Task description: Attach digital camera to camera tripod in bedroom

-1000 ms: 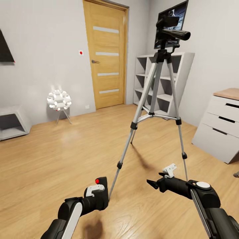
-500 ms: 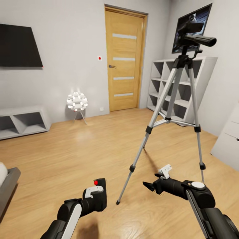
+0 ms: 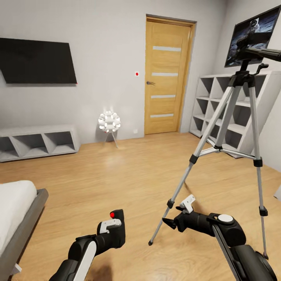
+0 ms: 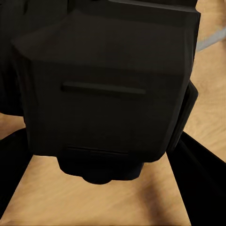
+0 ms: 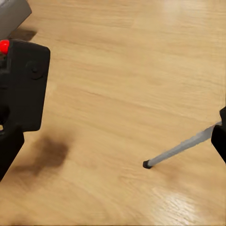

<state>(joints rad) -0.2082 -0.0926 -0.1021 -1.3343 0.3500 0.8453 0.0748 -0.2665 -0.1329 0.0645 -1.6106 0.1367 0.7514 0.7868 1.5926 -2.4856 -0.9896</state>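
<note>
Pale wooden planks make up the floor (image 3: 117, 175) of the bedroom, with a bed corner (image 3: 19, 210) at the far left, a black TV (image 3: 37, 60) on the grey wall above low grey shelves (image 3: 37, 142), and a round white lamp (image 3: 109, 121) beside the wooden door (image 3: 167, 76). Low in the head view, the left gripper (image 3: 113, 234) is clamped on the digital camera (image 3: 116, 228), its red button up; the left wrist view has the black body (image 4: 108, 84) close against the lens. The right gripper (image 3: 168, 223) hangs beside the camera tripod (image 3: 230, 128)'s near leg (image 5: 181, 148); its jaws are parted. White cube shelves (image 3: 234, 113) stand behind the tripod.
</note>
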